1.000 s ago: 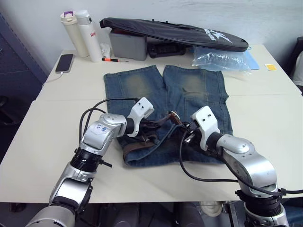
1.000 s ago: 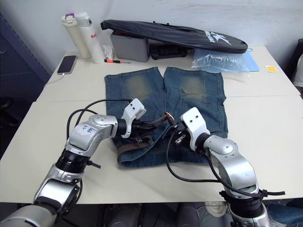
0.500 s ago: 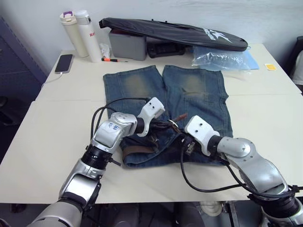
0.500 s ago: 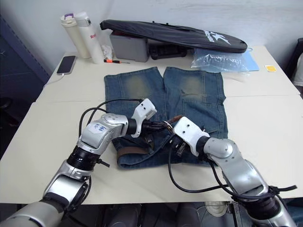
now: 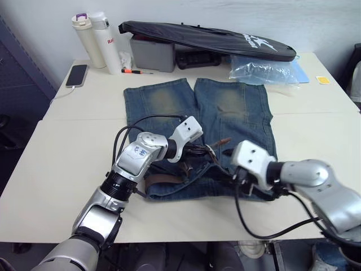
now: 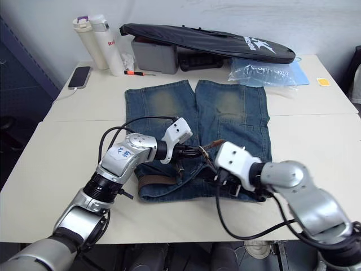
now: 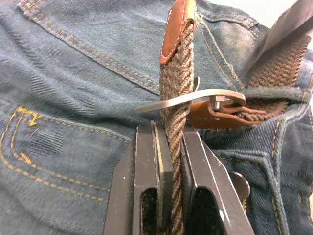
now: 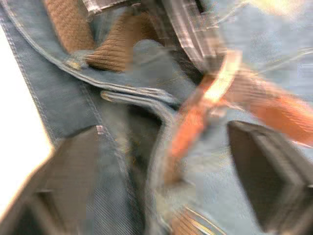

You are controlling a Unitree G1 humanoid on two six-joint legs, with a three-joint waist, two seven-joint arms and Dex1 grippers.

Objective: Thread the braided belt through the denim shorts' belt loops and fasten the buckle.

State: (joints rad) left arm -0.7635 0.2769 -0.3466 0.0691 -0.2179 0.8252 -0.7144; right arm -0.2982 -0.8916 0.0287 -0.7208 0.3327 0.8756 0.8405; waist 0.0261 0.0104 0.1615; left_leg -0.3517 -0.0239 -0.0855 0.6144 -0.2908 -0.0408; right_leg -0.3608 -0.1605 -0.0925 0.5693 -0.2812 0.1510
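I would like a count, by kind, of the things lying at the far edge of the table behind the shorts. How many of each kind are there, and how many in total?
Bottles: 2
Phone: 1
Orange pen: 1
Grey box: 1
Long black bag: 1
Clear plastic bag: 1
Yellow note: 1
Black device: 1
Blue sheet: 1
Total: at least 10

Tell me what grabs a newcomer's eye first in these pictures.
The faded blue denim shorts lie flat mid-table, both robot arms meeting over the waistband at the near edge. The left gripper is shut on the dark-brown braided belt, whose tan leather tip has passed through the silver metal buckle. The right gripper hangs open just above the denim beside it.
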